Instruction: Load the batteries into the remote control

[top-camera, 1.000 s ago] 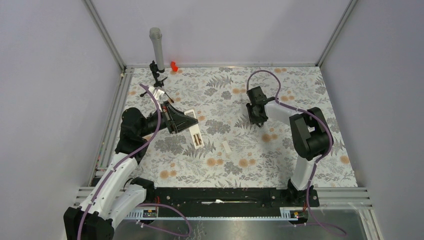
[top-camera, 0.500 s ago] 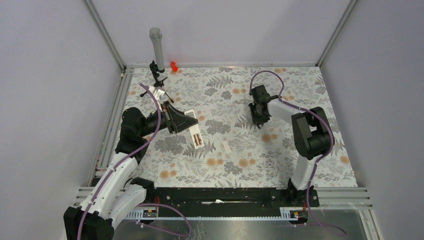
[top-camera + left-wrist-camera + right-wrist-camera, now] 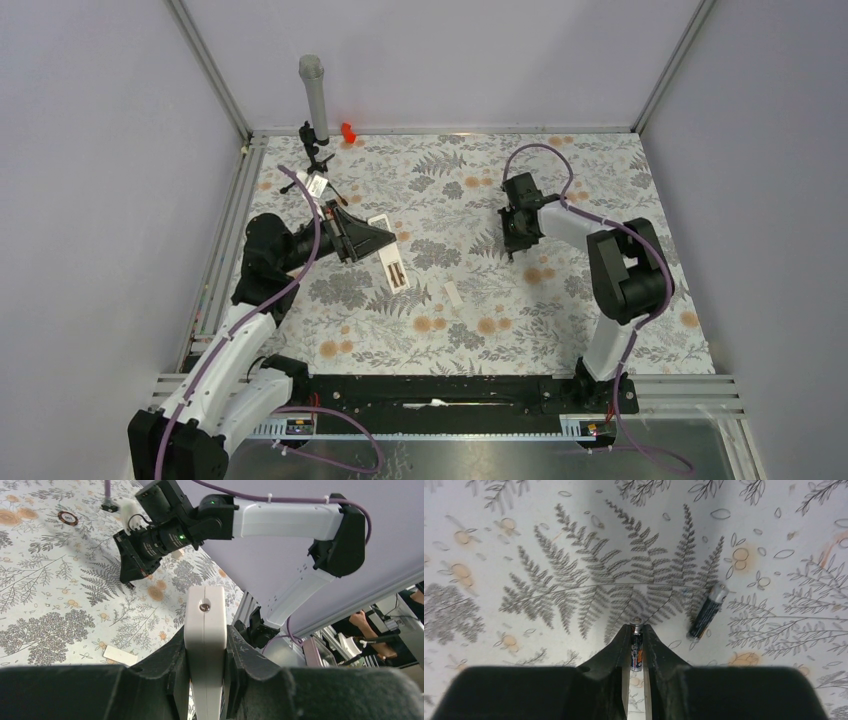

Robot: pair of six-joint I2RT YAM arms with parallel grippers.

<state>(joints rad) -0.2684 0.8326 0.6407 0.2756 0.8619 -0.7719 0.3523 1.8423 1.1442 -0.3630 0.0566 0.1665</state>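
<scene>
My left gripper (image 3: 376,239) is shut on the sides of the white remote control (image 3: 392,264), held above the mat with its open, dark battery slots facing up. In the left wrist view the remote (image 3: 205,625) stands edge-on between my fingers. My right gripper (image 3: 514,243) is low over the mat at right centre, shut on one dark battery (image 3: 637,648) that lies lengthwise between the fingers, its metal tip poking out. A second battery (image 3: 707,612) lies on the mat just right of the right gripper (image 3: 637,628).
A short plain white strip (image 3: 452,293) lies on the floral mat between the arms; it also shows in the left wrist view (image 3: 120,655). A grey post (image 3: 313,95), a small black stand (image 3: 312,150) and a red piece (image 3: 348,131) are at the back left. A small dark ring (image 3: 66,517) lies on the mat.
My left gripper has rolled slightly, so the remote looks narrower and sits a little higher. My right arm has shifted a little to the right, still low over the mat.
</scene>
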